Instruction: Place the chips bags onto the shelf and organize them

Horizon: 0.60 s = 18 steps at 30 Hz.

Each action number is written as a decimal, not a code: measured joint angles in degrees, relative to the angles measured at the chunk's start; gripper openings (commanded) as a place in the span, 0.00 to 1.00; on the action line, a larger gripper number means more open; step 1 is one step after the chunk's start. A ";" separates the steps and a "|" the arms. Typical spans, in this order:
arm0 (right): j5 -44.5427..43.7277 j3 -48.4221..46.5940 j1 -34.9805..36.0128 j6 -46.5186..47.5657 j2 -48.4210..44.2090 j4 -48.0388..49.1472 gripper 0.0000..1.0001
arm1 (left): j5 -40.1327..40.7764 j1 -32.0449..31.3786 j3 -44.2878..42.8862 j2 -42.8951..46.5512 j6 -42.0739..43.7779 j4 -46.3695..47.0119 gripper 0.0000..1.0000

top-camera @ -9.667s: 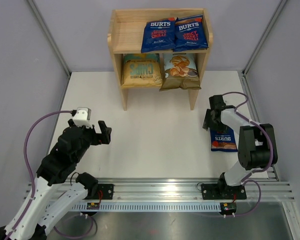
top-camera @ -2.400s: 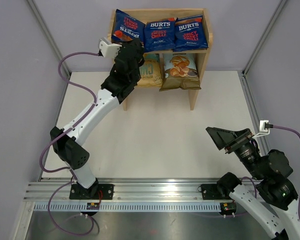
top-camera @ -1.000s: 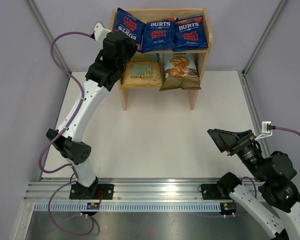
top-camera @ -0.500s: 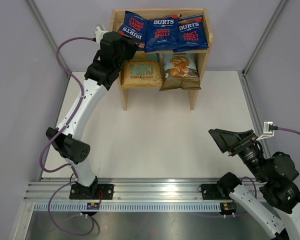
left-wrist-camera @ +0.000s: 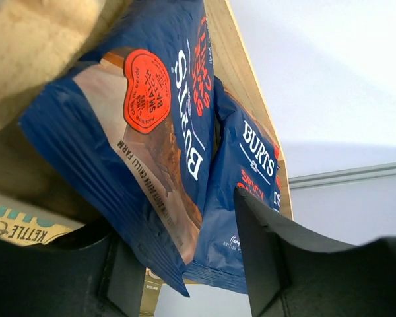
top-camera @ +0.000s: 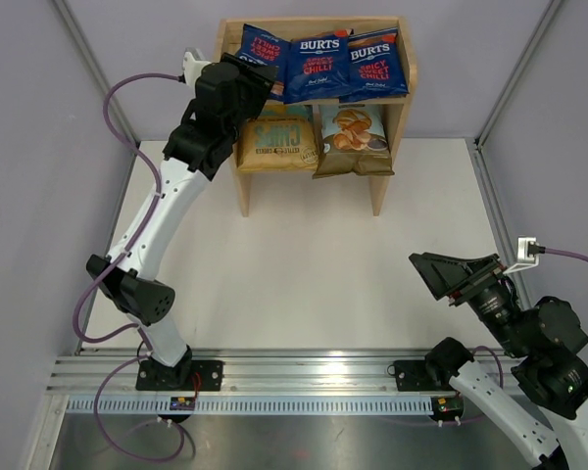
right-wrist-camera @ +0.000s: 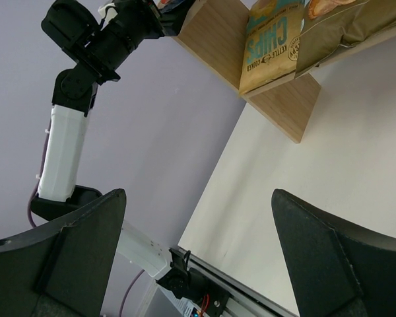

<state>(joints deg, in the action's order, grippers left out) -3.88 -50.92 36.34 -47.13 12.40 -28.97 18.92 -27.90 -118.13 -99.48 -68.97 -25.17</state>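
The wooden shelf (top-camera: 378,186) stands at the back of the table. Three dark-blue Burts bags lie on its top tier: the left bag (top-camera: 260,47) is tilted and overlaps the middle bag (top-camera: 318,67); the right bag (top-camera: 374,63) lies beside them. The yellow bag (top-camera: 279,137) and the Cassava bag (top-camera: 351,137) stand on the lower tier. My left gripper (top-camera: 258,76) is open at the left bag's front edge. In the left wrist view the left bag (left-wrist-camera: 152,132) hangs its lower corner between my fingers (left-wrist-camera: 264,257). My right gripper (top-camera: 449,276) is open, empty and raised at the near right.
The white tabletop (top-camera: 314,264) lies between the shelf and the arm bases. Grey walls close in both sides. An aluminium rail (top-camera: 304,377) runs along the near edge. The right wrist view shows the shelf (right-wrist-camera: 218,33) and the left arm (right-wrist-camera: 66,145) from afar.
The left bag has slid right and now overlaps the middle bag, and the other two bags have shifted and tilted slightly. My left gripper has stayed at the shelf's top left. The right arm is nearly still.
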 measured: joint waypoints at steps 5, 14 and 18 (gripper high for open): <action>0.04 -0.59 0.00 0.31 1.64 -0.59 1.00 | 3.15 -0.35 -2.91 0.00 2.67 -4.72 0.63; 0.35 -0.72 0.00 1.46 3.72 -0.90 1.00 | 6.80 -1.07 -1.77 2.99 7.50 -6.78 0.93; 0.26 -3.28 0.00 5.42 8.59 -2.64 0.99 | 8.63 -1.42 2.38 8.28 11.80 -10.43 0.99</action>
<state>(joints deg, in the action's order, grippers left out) -3.62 -54.19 36.34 -41.71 20.99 -31.62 27.55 -29.32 -115.74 -91.20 -57.17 -35.59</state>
